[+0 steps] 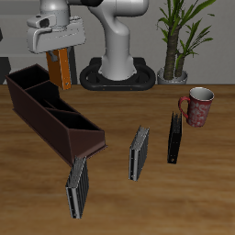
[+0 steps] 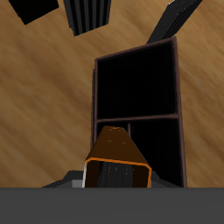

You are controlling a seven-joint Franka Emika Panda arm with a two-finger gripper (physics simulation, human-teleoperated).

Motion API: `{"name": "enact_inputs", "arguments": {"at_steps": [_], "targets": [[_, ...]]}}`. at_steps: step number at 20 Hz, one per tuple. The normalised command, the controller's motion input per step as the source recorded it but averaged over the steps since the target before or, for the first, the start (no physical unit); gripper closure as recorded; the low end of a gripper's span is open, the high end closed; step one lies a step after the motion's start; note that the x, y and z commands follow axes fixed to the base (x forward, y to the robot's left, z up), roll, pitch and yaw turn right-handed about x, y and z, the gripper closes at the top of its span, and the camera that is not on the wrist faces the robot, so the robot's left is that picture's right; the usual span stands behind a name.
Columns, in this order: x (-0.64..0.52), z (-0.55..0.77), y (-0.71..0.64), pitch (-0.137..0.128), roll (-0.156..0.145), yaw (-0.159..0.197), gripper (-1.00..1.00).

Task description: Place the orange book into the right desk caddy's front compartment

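Step in hand, my guess: carry done, now lining up for drop. Franka two-finger gripper (image 1: 60,57) clamped on thin orange-brown hardback book (image 1: 61,70), book hanging upright straight below fingers, clear of everything. Long dark maroon open-topped desk caddy (image 1: 48,114) sits directly under hand; wrist view shows orange book (image 2: 116,159) edge-on over divided compartments of caddy (image 2: 179,105). Next move probably: settle over front compartment, keep book vertical, lower between dividers, then let go. Can't tell which slot counts as front from here.
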Motion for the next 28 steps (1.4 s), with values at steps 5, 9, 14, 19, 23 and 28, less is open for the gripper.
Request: {"name": "enact_inputs", "arguments": {"at_steps": [5,9,14,19,23,28], "targets": [[0.02,-0.09,0.02,0.026,0.008,-0.026,1.00],[0.02,-0.09,0.00,0.002,0.005,0.002,1.00],[0.03,-0.13,-0.05,0.020,-0.006,-0.014,1.00],[0.07,-0.14,-0.08,0.030,-0.009,-0.030,1.00],[0.06,-0.19,-0.04,0.032,-0.008,-0.020,1.00],[0.01,-0.03,-0.03,0.002,-0.008,-0.011,1.00]]}}
